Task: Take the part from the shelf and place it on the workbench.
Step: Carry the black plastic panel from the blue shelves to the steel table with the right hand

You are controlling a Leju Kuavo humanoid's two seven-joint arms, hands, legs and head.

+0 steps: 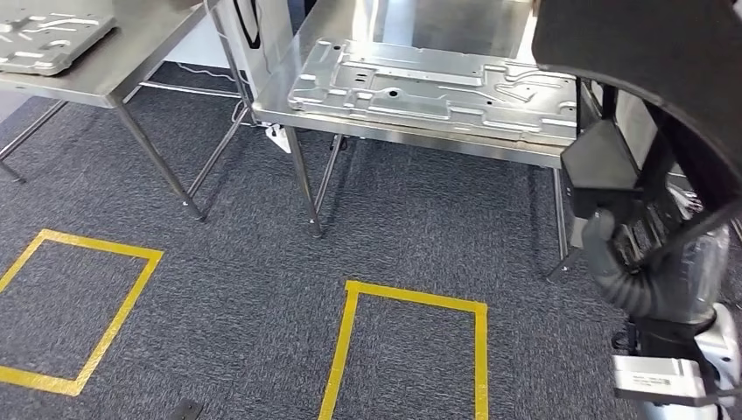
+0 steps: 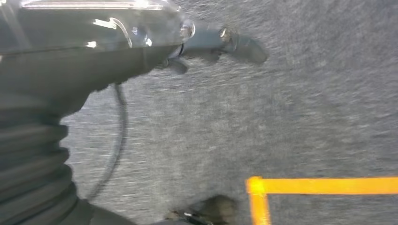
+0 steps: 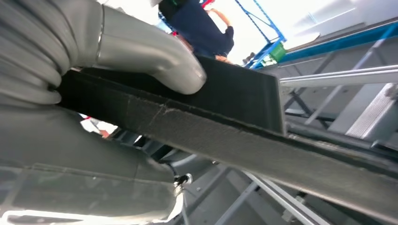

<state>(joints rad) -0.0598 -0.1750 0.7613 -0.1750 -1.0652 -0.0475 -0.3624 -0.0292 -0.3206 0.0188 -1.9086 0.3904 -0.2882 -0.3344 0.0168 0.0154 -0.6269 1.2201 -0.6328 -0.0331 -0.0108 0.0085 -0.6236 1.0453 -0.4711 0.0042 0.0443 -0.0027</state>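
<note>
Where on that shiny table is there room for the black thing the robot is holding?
The near workbench is crowded: a stamped metal plate covers most of it. Bare steel shows behind the plate, toward the far edge, and a narrow strip along the front. The right hand grips the black part.

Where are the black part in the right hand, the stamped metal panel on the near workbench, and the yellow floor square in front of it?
black part (image 3: 234,98): right wrist view, its flat upper face.
right hand (image 3: 150,56): right wrist view, thumb pressed on the part.
stamped metal panel (image 1: 437,87): head view, its middle.
yellow floor square (image 1: 411,297): head view, its far edge.
</note>
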